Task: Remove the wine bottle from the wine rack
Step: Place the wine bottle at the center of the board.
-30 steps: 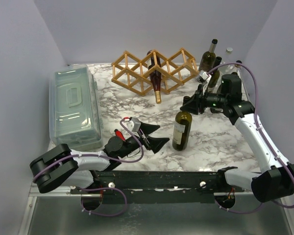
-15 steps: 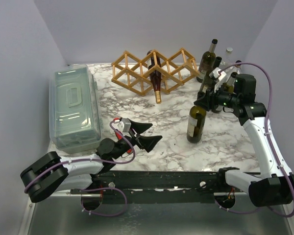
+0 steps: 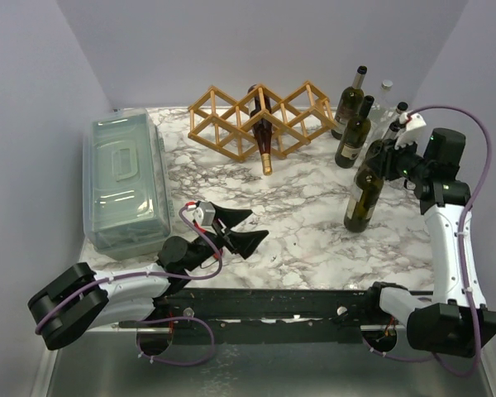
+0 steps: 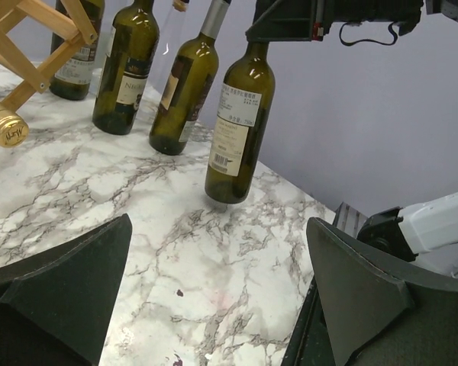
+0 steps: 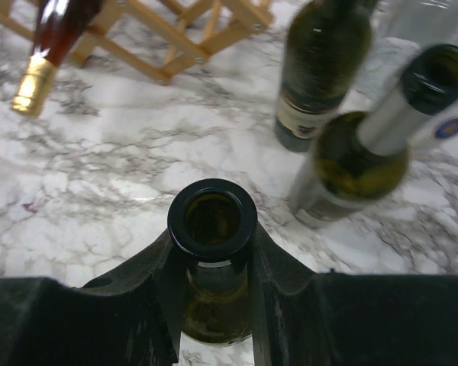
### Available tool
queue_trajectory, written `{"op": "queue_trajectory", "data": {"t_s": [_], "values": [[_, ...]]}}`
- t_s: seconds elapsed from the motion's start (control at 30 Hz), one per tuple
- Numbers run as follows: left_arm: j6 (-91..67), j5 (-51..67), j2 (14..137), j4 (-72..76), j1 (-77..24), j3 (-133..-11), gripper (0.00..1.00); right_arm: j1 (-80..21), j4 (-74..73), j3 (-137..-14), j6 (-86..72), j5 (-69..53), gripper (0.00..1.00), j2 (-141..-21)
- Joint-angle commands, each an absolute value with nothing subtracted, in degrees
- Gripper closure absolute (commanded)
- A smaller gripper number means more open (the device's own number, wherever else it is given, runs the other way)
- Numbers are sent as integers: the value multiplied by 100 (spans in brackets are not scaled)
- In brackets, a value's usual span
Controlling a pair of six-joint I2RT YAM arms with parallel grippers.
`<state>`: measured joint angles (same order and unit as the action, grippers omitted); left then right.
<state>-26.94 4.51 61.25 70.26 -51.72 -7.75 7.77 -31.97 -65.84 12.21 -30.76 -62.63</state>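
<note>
1. Our right gripper point(image 3: 382, 160) is closed tight around the neck of a green bottle point(image 3: 362, 203), just under its open top.
2. This bottle stands upright at the right side of the table point(image 3: 298, 223), well away from the wine rack point(image 3: 236, 112) at the back. We think its bottom sits on the table or hangs just above it, but we cannot be sure from these views.
3. Our left gripper point(image 4: 217, 229) is held well above the table near the front. Its fingers are spread wide and there is nothing in them.
4. One dark bottle point(image 3: 262, 128) with a gold cap point(image 3: 267, 165) lies in the middle of the rack. Its neck pokes out toward us.
5. Here is what could go wrong. Other bottles point(image 3: 353, 136) stand near the green one, a little farther back. If the arm swings back or sideways, the green bottle may bump them and knock them over.
6. The hold is only on the thin, smooth neck. A fast move could make the bottle slip or swing.
7. If the fingers let go while the bottle leans or hangs in the air, it may tip over and roll.
</note>
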Motion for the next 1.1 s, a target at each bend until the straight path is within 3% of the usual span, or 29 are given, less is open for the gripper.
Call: {"op": "queue_trajectory", "data": {"t_s": [0.0, 0.6, 1.07], "values": [[-2654, 641, 5991, 6988, -5100, -694, 1, 1256, -2557, -6462, 914, -2688, 100, -5999], [-2659, 725, 5895, 6966, -5016, -642, 1, 1620, -1403, -6214, 720, -1250, 100, -6228], [-2687, 826, 5889, 6958, -4966, -661, 1, 2267, -124, -5988, 499, -1355, 100, -6611]]}}
